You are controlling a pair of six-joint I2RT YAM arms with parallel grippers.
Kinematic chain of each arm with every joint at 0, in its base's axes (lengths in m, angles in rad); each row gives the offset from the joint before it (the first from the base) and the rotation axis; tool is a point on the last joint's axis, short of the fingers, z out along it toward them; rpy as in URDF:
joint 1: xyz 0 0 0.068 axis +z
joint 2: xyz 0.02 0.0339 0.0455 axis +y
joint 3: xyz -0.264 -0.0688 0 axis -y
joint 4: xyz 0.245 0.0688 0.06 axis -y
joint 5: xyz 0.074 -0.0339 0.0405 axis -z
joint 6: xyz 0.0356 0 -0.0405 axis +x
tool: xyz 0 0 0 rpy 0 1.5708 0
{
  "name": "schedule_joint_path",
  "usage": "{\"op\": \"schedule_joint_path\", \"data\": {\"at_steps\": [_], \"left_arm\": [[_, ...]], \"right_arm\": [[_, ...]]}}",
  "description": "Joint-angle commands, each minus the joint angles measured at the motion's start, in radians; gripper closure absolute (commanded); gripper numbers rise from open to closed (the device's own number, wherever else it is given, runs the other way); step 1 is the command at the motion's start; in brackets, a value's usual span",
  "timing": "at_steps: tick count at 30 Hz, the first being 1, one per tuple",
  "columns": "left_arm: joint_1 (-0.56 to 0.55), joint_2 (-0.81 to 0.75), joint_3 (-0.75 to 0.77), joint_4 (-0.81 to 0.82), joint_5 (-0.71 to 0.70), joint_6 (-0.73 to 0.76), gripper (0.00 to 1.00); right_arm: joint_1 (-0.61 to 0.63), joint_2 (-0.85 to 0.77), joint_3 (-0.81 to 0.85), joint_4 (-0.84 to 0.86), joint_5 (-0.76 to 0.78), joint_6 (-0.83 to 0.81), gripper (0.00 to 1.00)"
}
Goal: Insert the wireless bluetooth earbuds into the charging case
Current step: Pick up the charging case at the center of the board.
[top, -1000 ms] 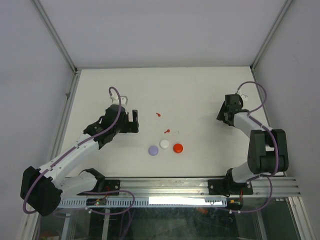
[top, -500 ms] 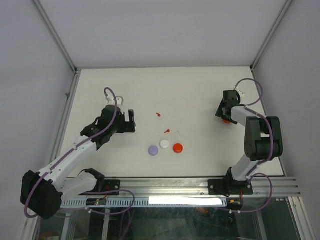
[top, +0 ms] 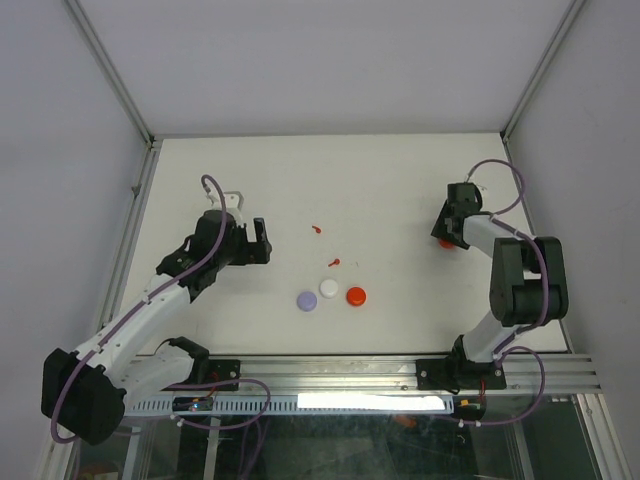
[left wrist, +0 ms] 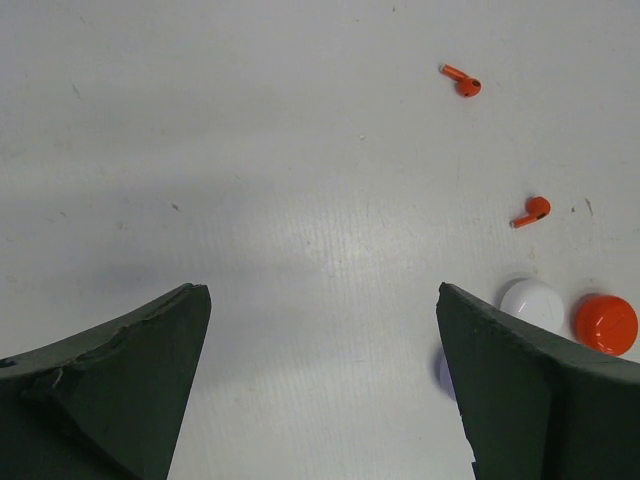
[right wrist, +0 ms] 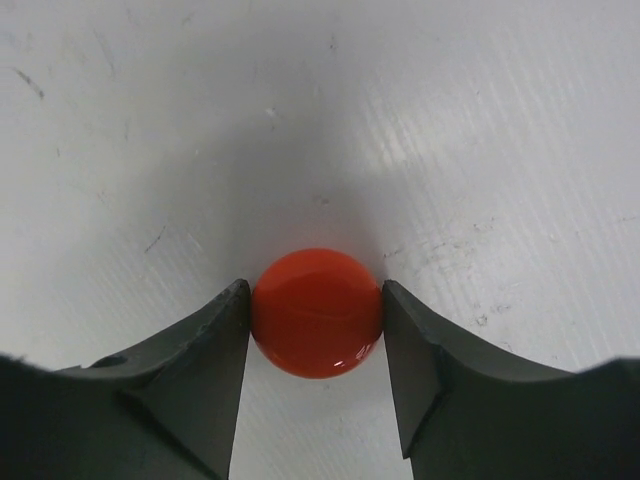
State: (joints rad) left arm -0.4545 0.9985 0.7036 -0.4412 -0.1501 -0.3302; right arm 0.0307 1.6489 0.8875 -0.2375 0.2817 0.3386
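Since the earlier frame my right gripper point(right wrist: 316, 292) has closed around a red puck point(right wrist: 317, 318) at frame right. My left gripper point(left wrist: 320, 292) hangs open; two red earbuds point(left wrist: 531, 210) lie loose on the bench point(left wrist: 250, 180), none inserted.

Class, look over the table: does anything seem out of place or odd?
The far red earbud and near red earbud lie loose and apart on the table. A lone red puck sits far right of the three-puck row, clamped in the right pincer.
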Motion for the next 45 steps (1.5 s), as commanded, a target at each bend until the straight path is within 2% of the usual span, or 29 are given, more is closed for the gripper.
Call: {"op": "schedule_joint_path", "data": {"at_steps": [1,6,15,23,31,38,45], "left_arm": [[0.024,-0.047,-0.005,0.081,0.082,-0.016,0.01],[0.04,-0.065,-0.011,0.113,0.157,-0.034,0.02],[0.04,-0.073,0.0,0.19,0.286,-0.118,0.05],[0.04,-0.011,0.019,0.278,0.464,-0.241,0.07],[0.033,0.02,-0.014,0.398,0.573,-0.364,0.08],[-0.023,0.039,-0.044,0.482,0.586,-0.434,0.11],[-0.108,0.086,-0.053,0.541,0.55,-0.475,0.18]], "right_arm": [[0.03,-0.086,-0.031,-0.002,-0.088,-0.024,0.52],[0.11,-0.14,-0.051,0.007,-0.115,-0.04,0.56],[0.353,-0.287,-0.077,0.043,-0.129,-0.094,0.57],[0.553,-0.462,-0.164,0.2,-0.148,-0.149,0.57],[0.739,-0.548,-0.241,0.36,-0.124,-0.279,0.57],[0.862,-0.592,-0.305,0.525,-0.134,-0.372,0.57],[0.929,-0.6,-0.349,0.656,-0.163,-0.451,0.57]]}}
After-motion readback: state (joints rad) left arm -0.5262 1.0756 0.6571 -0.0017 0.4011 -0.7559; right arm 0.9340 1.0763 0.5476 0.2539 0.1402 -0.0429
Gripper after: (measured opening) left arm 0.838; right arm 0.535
